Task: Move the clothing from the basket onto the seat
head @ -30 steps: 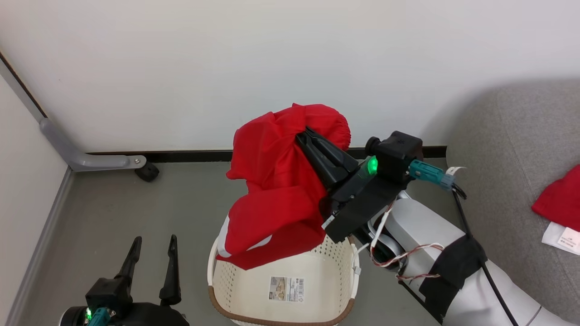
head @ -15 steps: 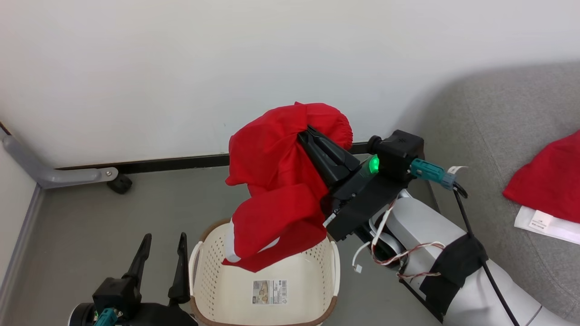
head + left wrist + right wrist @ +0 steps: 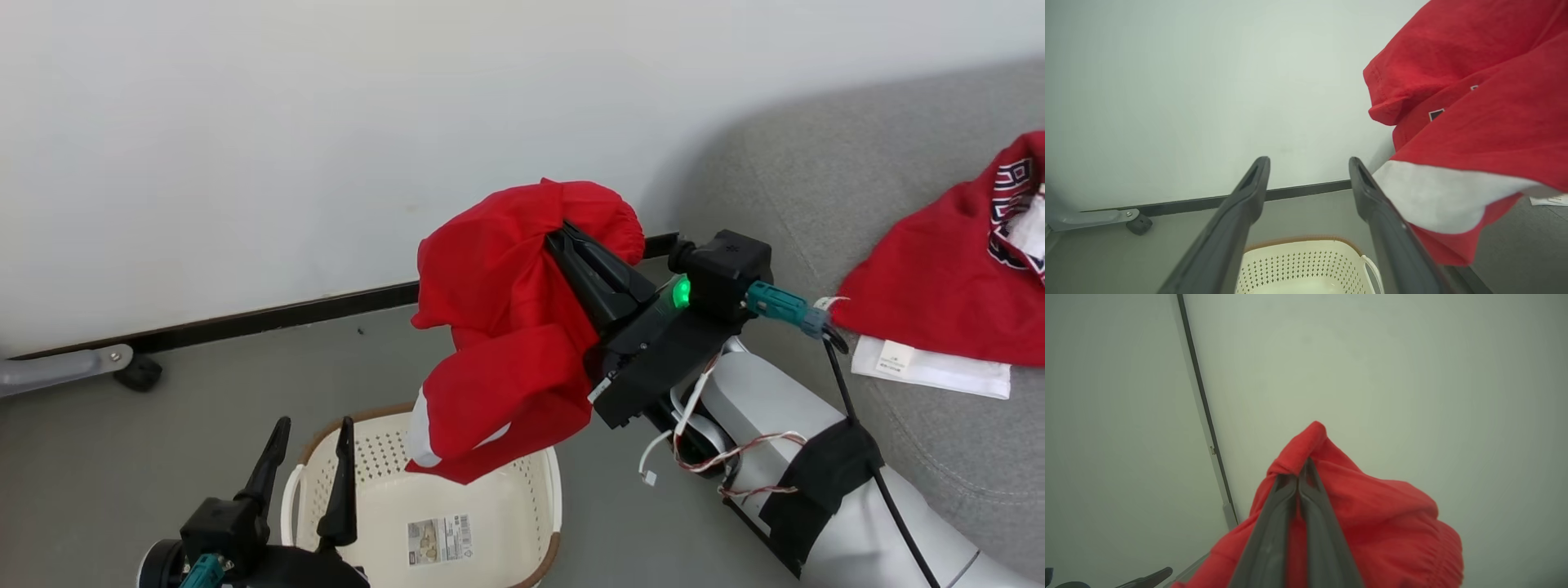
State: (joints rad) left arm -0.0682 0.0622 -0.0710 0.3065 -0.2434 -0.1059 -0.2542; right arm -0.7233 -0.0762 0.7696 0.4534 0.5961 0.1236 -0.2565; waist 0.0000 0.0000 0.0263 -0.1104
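My right gripper [image 3: 565,234] is shut on red shorts [image 3: 506,327] with a white panel, held up in the air above the far right corner of the basket [image 3: 535,498]. The right wrist view has the shut fingers pinching a fold of the shorts [image 3: 1380,514]. The cream perforated basket has only a label sticker on its bottom. My left gripper [image 3: 314,425] stands open at the lower left, over the basket's near left rim, holding nothing. In the left wrist view its gripper [image 3: 1309,161] is spread wide beside the hanging shorts [image 3: 1474,122]. A red jersey [image 3: 939,286] lies on the grey seat [image 3: 816,188] at right.
A white sheet [image 3: 931,371] pokes out from under the jersey on the seat. A white wall with a dark baseboard [image 3: 269,318] runs close behind. A grey metal leg with a black castor [image 3: 139,371] sits on the floor at far left.
The camera has swung right: basket and castor slid left, and more of the seat and jersey came into view. The right gripper keeps the shorts, which now hang over the basket's far right corner.
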